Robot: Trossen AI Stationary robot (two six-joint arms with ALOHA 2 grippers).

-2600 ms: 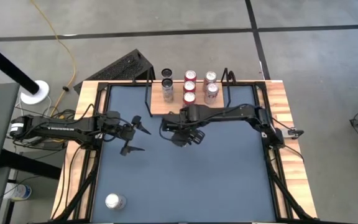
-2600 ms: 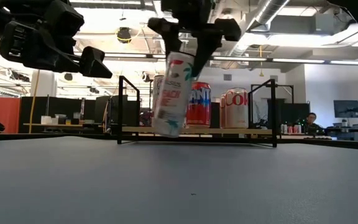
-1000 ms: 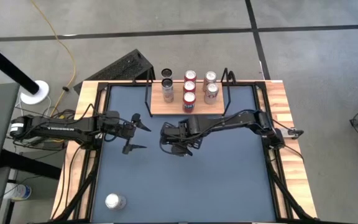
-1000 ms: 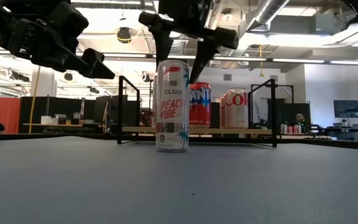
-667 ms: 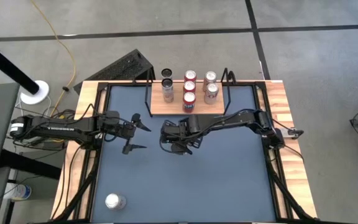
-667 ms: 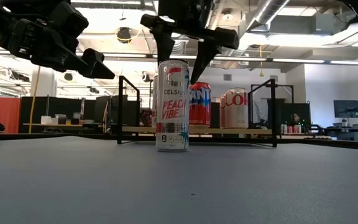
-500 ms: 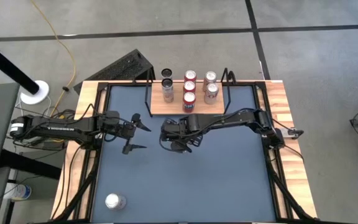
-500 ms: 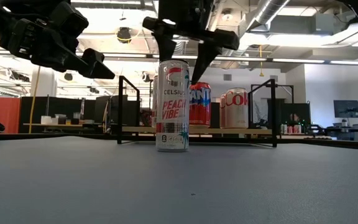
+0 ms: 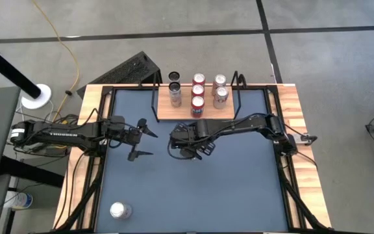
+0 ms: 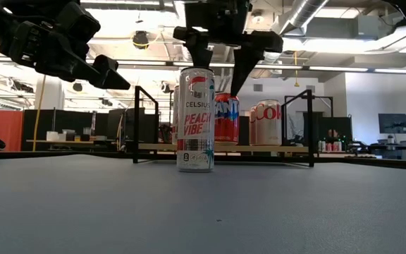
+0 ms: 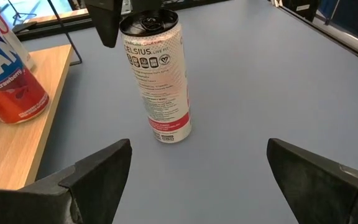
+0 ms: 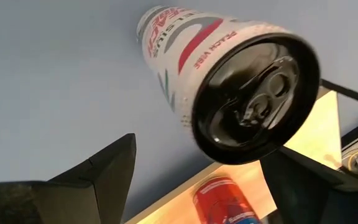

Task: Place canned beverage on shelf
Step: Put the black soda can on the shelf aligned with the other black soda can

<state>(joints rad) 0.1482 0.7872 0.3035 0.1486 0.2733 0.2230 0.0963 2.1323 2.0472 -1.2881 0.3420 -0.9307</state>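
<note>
A white Celsius can point(image 10: 194, 120) stands upright with its base on the blue tabletop, in front of the shelf point(image 9: 174, 112); it also shows in the left wrist view point(image 11: 157, 81). My right gripper point(image 10: 220, 77) hovers open over the can's top point(image 12: 257, 93), a finger on either side, with no touch showing. My left gripper point(image 9: 153, 146) hangs open and empty left of the can, its fingers pointing at it point(image 11: 199, 146). The shelf's light-wood board holds several cans point(image 9: 198, 91), among them a red Fanta can point(image 11: 11, 81).
Another can point(image 9: 120, 210) stands alone near the table's near left corner. The shelf's black wire frame point(image 10: 138, 120) rises behind the Celsius can. Bare blue tabletop point(image 9: 226, 188) lies to the near right. Wooden side rails point(image 9: 300, 130) edge the table.
The Celsius can, held tilted and clear of the table at first, now stands upright on the tabletop on its own. In the last second my right gripper has shifted a little toward the table's right above the can's top and turned slightly; the can has stayed still.
</note>
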